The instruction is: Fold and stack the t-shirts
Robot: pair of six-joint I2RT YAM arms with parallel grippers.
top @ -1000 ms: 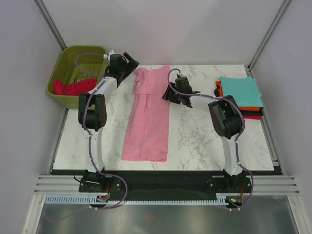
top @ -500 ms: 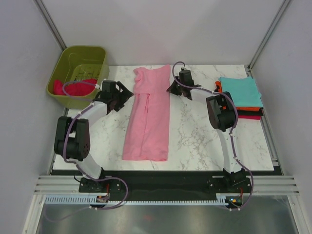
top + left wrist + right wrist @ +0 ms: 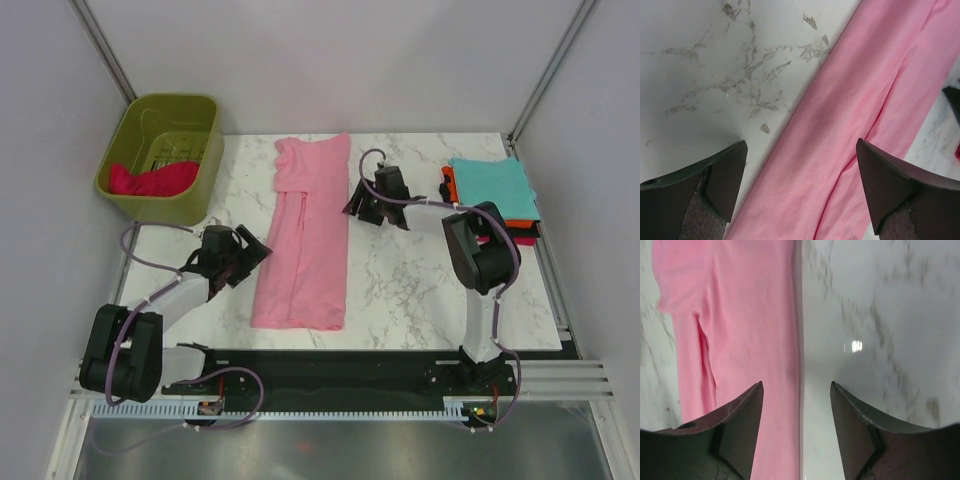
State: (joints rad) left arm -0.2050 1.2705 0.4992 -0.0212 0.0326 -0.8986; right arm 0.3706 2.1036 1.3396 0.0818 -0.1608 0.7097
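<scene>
Pink shirt (image 3: 305,235) lying lengthwise in the middle of the worktop (image 3: 400,280), a hand at each side.
Far left, a green basket (image 3: 160,130) holds a red shirt (image 3: 150,180). The left hand (image 3: 250,255) is over the pink shirt's left edge, fingers wide apart. The right hand (image 3: 355,205) is at its right edge, fingers apart and empty. Far right sits a stack of folded shirts (image 3: 495,190), teal on top.

One pink shirt (image 3: 303,235), one crimson shirt (image 3: 150,180), four folded shirts (image 3: 492,185) stacked at the bench (image 3: 400,285) right edge, one olive basket (image 3: 150,207) by its far-left corner, one left hand (image 3: 252,253), one right hand (image 3: 357,205).
</scene>
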